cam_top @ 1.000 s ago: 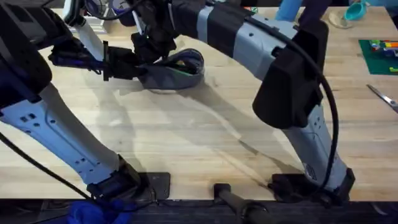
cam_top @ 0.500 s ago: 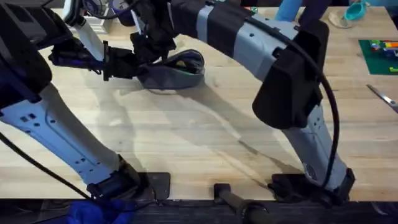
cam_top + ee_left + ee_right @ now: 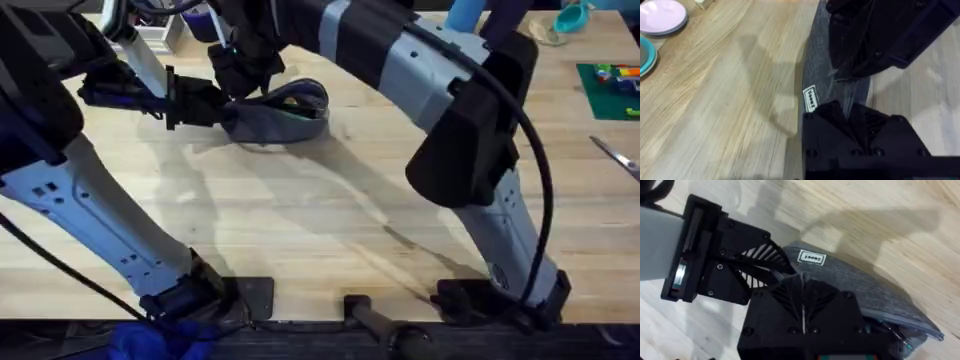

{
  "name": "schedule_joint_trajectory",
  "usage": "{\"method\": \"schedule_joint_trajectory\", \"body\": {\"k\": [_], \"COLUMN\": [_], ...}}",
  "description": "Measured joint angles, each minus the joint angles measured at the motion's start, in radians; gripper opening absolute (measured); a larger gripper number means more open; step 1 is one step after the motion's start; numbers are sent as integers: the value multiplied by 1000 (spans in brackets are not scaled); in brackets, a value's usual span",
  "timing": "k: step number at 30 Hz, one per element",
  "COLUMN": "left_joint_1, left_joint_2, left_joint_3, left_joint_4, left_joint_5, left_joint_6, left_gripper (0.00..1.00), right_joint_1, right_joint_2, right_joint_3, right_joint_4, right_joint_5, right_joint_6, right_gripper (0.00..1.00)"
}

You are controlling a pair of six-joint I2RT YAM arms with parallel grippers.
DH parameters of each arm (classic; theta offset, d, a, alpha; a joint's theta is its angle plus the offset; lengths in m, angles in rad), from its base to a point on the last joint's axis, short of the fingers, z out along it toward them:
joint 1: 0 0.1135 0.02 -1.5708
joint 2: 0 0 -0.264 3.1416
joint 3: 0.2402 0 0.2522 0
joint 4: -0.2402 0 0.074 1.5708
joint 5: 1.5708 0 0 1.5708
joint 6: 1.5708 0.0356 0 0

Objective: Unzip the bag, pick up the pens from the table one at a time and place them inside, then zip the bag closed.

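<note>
Scissors [image 3: 614, 156] and green mat [image 3: 610, 88] lie far from the bag [image 3: 283, 117].

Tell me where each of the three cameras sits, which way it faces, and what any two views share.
Overhead: above the arm bases, looking down and forward over the table; both arms reach to the bag.
Left wrist: on the left arm, looking down at the bag; its own left gripper at the bottom edge.
Right wrist: on the right arm, above the bag; right gripper in front.
Both wrist views share the bag's white label.
</note>
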Motion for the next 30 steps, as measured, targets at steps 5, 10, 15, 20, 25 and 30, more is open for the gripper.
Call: {"method": "schedule_joint_trajectory", "body": {"k": [5, 10, 15, 20, 25, 30], "left_joint_1": [0, 0, 0, 0, 0, 0], "left_joint_2": [0, 0, 0, 0, 0, 0], "left_joint_3": [0, 0, 0, 0, 0, 0], "left_joint_4": [0, 0, 0, 1, 1, 1], "left_joint_5": [0, -1, 0, 0, 0, 1], "left_joint_6": [0, 0, 0, 0, 0, 0], "left_gripper": [43, 43, 41, 41, 41, 41], "right_joint_1": [-7, -21, -35, -42, -47, -47], "right_joint_2": [0, 0, 0, 0, 0, 0], "right_joint_3": [0, 1, 3, 4, 9, 45], "right_joint_4": [-19, -38, -42, -44, -54, -79], "right_joint_5": [0, 0, -1, -2, 0, 0], "right_joint_6": [-1, -8, -27, -35, -53, -72], "right_gripper": [29, 29, 29, 29, 29, 29]}}
